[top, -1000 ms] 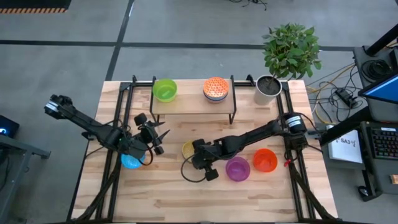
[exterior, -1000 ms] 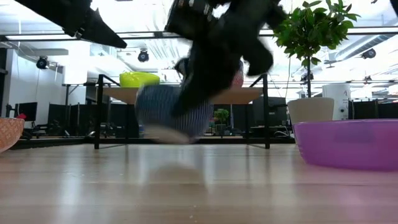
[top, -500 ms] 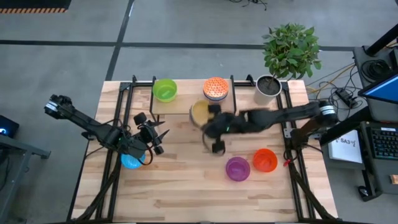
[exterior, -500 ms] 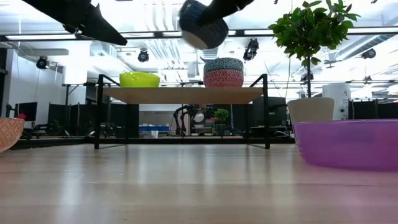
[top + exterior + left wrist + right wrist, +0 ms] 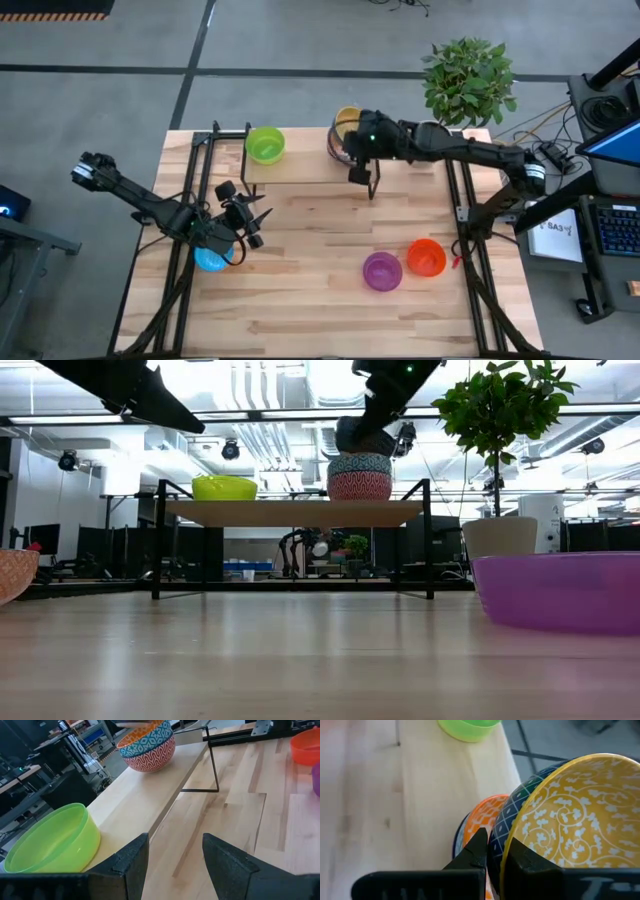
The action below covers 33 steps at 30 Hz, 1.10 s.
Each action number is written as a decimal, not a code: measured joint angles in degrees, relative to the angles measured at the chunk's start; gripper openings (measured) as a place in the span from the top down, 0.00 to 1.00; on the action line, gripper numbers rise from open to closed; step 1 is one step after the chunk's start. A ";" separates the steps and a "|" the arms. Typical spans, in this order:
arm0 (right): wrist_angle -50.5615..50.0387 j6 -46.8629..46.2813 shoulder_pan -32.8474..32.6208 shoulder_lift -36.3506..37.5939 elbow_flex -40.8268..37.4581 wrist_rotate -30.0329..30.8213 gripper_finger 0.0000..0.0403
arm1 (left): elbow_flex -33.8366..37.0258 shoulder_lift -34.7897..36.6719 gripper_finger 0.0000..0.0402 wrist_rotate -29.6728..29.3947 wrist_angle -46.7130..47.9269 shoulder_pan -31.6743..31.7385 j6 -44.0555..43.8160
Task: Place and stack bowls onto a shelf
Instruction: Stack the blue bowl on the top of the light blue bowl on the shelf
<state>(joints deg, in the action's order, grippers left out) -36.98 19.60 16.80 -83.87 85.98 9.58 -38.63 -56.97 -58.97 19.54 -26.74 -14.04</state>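
Pretty evenly lit from overhead. In the low view the ceiling lights [image 5: 230, 450] are blown out with glare, and the purple bowl [image 5: 560, 592] up close is seen soft. Only faint shadows are cast on the table [image 5: 300, 290].

The wooden counter [image 5: 300, 290] occupies the centre of the high view. The shelf [image 5: 300, 170] is positioned on it at the upper middle. A green bowl [image 5: 265, 144] is seated on the shelf's left end; a stack of patterned bowls [image 5: 359, 476] is seated on its right end. On the counter, a light blue bowl [image 5: 209, 261] is located at left, and a purple bowl [image 5: 382, 271] and an orange-red bowl [image 5: 426, 257] at lower right. A plant pot [image 5: 431, 142] is located at the upper right corner.
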 joint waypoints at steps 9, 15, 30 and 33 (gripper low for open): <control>-0.92 -0.11 1.13 -0.03 -0.01 -2.29 0.90 | 0.02 0.00 0.58 -0.01 0.01 0.00 0.49; -1.70 -1.16 1.13 -0.60 -0.01 -2.11 0.80 | 0.04 0.00 0.58 -0.01 0.00 0.00 0.49; -1.15 -4.05 -0.40 1.50 -0.01 -2.12 0.77 | 0.07 0.00 0.58 -0.01 0.01 0.00 0.50; -1.23 -4.83 -1.49 2.52 -0.01 -2.68 0.77 | 0.07 0.00 0.58 -0.01 0.01 0.00 0.50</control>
<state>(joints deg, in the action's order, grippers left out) -38.21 14.77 15.31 -81.34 85.97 6.90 -38.57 -56.97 -58.98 19.55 -26.74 -13.54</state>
